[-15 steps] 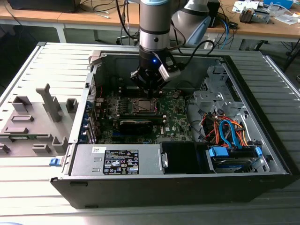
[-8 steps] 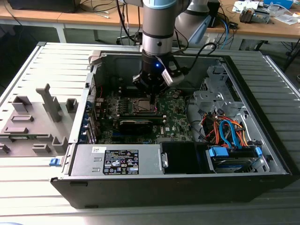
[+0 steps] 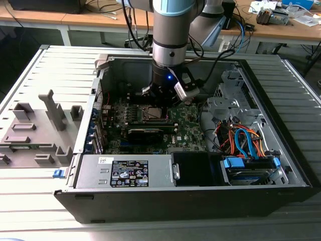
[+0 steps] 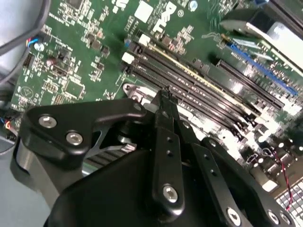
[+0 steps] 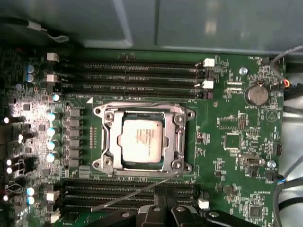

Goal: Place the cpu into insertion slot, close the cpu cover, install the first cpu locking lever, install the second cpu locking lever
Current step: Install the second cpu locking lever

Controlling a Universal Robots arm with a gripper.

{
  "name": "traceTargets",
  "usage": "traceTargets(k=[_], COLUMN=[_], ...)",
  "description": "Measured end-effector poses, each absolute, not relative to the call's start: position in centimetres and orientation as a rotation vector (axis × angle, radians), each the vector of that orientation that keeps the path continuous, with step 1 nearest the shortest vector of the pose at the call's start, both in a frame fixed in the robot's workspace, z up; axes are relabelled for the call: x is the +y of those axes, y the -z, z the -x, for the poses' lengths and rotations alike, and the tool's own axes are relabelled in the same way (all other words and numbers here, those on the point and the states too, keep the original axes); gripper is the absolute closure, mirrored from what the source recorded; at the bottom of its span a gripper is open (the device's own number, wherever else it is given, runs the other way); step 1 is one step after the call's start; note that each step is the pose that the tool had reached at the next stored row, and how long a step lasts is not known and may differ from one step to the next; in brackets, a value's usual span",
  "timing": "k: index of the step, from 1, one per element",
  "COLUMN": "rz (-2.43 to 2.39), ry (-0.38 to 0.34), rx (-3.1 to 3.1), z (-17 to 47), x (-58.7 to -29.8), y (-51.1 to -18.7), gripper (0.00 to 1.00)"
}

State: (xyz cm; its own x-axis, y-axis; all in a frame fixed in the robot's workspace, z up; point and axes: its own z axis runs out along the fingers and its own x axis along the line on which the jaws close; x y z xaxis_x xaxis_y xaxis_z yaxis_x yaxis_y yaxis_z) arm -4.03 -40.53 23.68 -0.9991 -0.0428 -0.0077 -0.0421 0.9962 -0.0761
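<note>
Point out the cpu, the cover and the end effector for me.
cpu (image 5: 141,143): first wrist view, middle of its silvery top, seated in the socket.
cover (image 5: 110,142): first wrist view, one side bar of the metal frame around the chip.
end effector (image 4: 164,97): second wrist view, the black fingertips above the board.

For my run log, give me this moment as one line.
gripper: shut, empty, above board beside socket | cpu: seated in insertion slot | cpu cover: down around chip | thin lever: raised, not yet latched
</note>
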Motion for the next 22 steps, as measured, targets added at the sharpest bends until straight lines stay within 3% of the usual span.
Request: traceTargets(k=[15, 19, 22], rz=[0.067, 0.066, 0.065], ry=[0.111, 0.001, -0.126], rx=[3.130, 3.130, 3.126], z=[4.03, 4.03, 4.03], x=[-40.55, -40.66, -41.07], y=[-23.68, -23.67, -23.68], gripper=[0.89, 0.89, 0.89])
